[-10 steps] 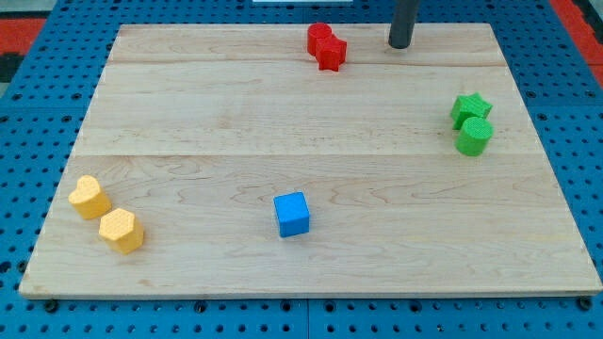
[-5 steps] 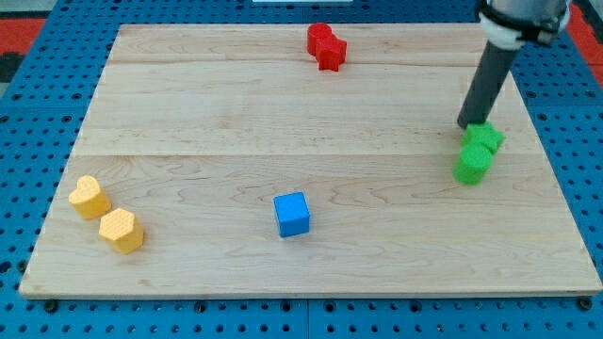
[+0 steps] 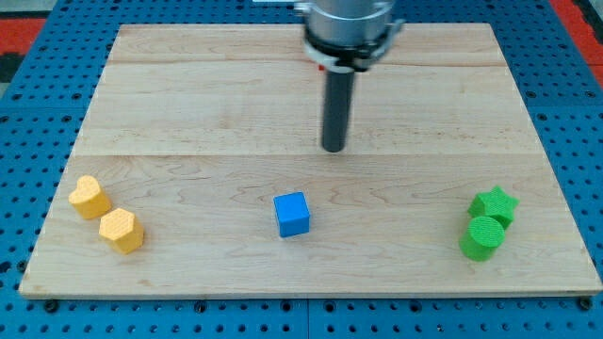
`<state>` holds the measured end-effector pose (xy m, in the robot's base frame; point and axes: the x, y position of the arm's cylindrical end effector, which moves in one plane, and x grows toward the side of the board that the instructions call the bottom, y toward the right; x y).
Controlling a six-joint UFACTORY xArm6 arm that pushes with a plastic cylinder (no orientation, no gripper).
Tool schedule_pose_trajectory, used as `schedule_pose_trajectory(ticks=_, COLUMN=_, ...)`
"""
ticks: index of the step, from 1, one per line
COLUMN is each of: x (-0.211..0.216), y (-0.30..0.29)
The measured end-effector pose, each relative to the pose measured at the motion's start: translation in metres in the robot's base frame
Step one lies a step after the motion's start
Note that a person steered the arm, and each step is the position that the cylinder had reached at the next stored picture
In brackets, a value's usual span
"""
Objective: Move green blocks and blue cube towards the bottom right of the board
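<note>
A green star block [image 3: 496, 204] and a green cylinder block [image 3: 482, 237] sit touching near the board's bottom right. A blue cube [image 3: 292, 214] sits at bottom centre. My tip [image 3: 334, 147] rests on the board's middle, above and slightly right of the blue cube, clear of it and far left of the green blocks.
Two yellow blocks [image 3: 88, 197] [image 3: 122, 231] lie at the bottom left. The red blocks [image 3: 318, 60] at the top centre are mostly hidden behind the arm. The wooden board [image 3: 188, 113] lies on a blue pegboard.
The green blocks have moved down toward the bottom right. My tip left them and moved left to the board's middle, above the blue cube.
</note>
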<state>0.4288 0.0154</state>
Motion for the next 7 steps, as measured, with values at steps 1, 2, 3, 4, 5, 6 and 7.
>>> schedule_pose_trajectory(ticks=1, x=0.019, y=-0.03)
schedule_pose_trajectory(ticks=2, x=0.046, y=-0.041)
schedule_pose_trajectory(ticks=3, x=0.067, y=-0.087)
schedule_pose_trajectory(ticks=4, x=0.094, y=-0.1)
schedule_pose_trajectory(ticks=5, x=0.112, y=-0.03)
schedule_pose_trajectory(ticks=6, x=0.113, y=0.062)
schedule_pose_trajectory(ticks=7, x=0.115, y=0.047)
